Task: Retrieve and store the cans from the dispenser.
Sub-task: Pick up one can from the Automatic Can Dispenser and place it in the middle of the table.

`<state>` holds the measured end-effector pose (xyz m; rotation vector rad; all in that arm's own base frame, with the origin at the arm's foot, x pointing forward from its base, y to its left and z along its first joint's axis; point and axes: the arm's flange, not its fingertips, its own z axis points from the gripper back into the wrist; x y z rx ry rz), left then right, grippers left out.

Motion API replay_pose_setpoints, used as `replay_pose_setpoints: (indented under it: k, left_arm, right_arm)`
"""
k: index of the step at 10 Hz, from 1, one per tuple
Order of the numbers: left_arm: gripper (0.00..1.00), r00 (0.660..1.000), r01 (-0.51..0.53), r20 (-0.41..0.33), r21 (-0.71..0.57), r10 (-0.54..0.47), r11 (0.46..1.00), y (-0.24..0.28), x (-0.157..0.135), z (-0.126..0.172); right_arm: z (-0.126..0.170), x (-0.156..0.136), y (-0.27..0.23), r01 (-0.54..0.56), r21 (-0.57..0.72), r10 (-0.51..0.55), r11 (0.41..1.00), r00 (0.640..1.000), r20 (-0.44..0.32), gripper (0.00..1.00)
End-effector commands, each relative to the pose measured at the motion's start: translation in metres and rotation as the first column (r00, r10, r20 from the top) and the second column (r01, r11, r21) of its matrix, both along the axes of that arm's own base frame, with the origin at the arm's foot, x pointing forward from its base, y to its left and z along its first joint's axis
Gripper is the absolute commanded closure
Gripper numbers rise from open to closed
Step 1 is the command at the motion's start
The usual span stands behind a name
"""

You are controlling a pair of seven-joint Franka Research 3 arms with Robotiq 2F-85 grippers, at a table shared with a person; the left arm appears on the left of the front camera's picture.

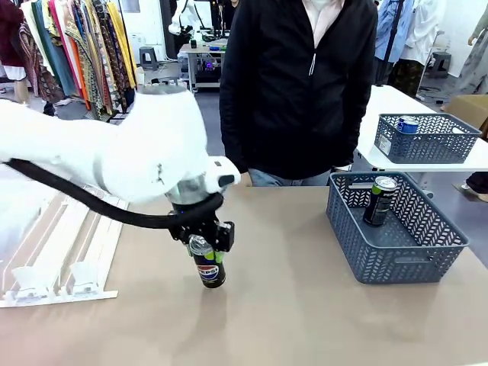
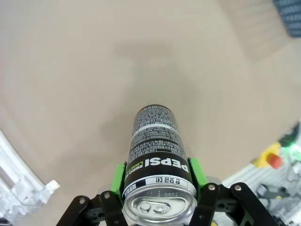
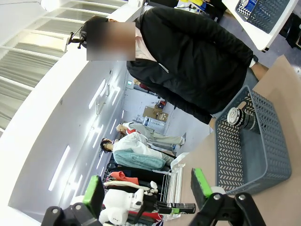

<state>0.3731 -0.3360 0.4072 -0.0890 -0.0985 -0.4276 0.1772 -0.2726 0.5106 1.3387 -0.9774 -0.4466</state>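
One black Pepsi can (image 1: pixel 208 267) is squeezed tight in the left gripper (image 1: pixel 204 245). The right gripper (image 3: pixel 146 190) is spread wide, holding nothing.

1. The front view looks from the robot's edge across the worktop (image 1: pixel 305 305) toward the person (image 1: pixel 301 84) standing at 12 o'clock, taking in the whole surface from a middling distance.
2. The left wrist view sits right above the left gripper (image 2: pixel 157 176), looking down close along the Pepsi can (image 2: pixel 155 141) at the worktop.
3. The right wrist view is rolled sideways, looking past the right gripper (image 3: pixel 148 188) out into the room.
4. Front and right wrist views share the person and the mesh basket (image 1: pixel 427 236) at 3 o'clock.
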Motion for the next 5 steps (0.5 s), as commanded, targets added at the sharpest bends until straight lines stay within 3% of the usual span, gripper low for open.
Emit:
replay_pose_setpoints:
  k: [1, 5]
  left_arm:
    - [1.0, 0.996, -0.035, 0.084, 0.112, 0.026, 0.993, -0.022, 0.009, -0.003]
    - [1.0, 1.0, 0.003, 0.003, 0.125, -0.003, 0.992, -0.024, 0.011, -0.015]
  right_arm:
    - [0.002, 0.004, 0.0, 0.011, -0.003, -0.011, 1.0, 0.999, 0.039, 0.0]
    - [0.002, 0.004, 0.0, 0.011, -0.003, -0.011, 1.0, 0.999, 0.039, 0.0]
